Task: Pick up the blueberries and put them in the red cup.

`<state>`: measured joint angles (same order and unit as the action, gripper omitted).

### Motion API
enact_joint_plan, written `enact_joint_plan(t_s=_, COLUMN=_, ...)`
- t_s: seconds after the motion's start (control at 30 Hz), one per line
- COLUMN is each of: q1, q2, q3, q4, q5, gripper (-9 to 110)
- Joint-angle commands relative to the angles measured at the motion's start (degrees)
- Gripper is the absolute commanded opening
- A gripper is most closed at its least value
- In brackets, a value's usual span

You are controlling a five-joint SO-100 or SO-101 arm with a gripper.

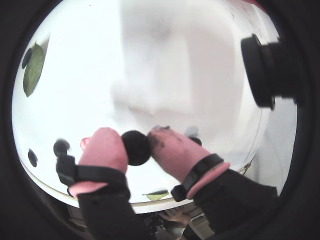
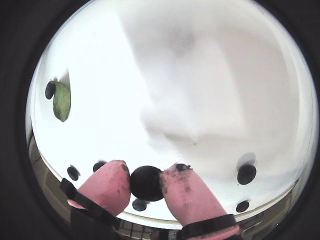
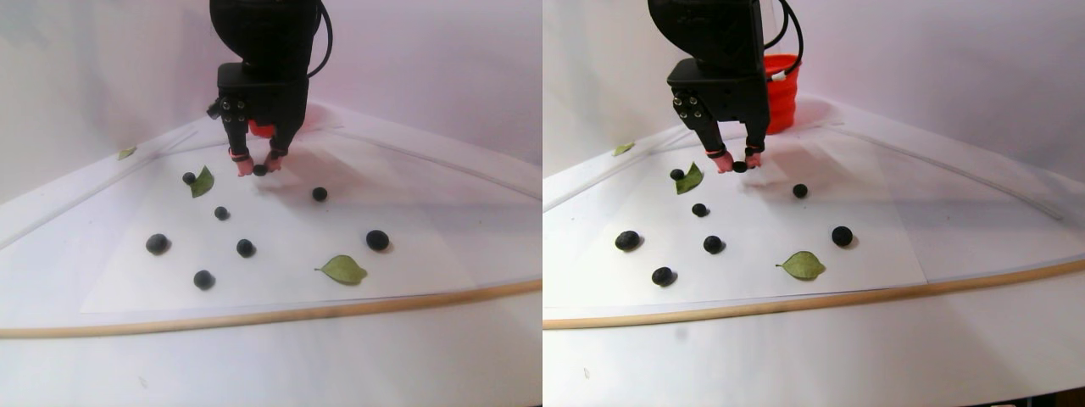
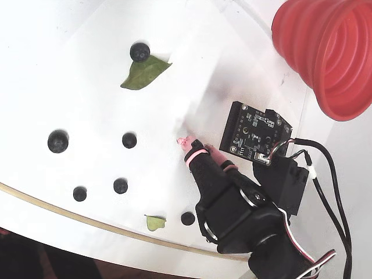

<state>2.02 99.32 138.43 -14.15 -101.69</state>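
claw (image 2: 146, 181) gripping blueberry (image 2: 145, 183), leaf (image 2: 61, 101) well apart

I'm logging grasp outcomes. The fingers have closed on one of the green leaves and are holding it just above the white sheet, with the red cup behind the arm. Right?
Not quite: the fingers have closed on a blueberry, not a leaf. Both wrist views show the dark round ball pinched between the pink tips. The leaves lie on the white sheet, and the red cup stands behind the arm.
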Motion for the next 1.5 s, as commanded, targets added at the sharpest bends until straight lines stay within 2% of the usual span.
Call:
enact_joint_plan(t_s=0.0, q1=-0.6, q2=8.2, q3=0.7, q4=4.0, q5=0.1, gripper=11)
enact_joint_plan(t_s=0.7, q1=-1.1, q2=24.7, q3=1.1, q4=21.8, q5=0.6, gripper=12)
enact_joint_plan(t_s=1.47, q1=-1.1, q2=29.0, q3=-10.5, q4=28.7, q5=1.2, gripper=12)
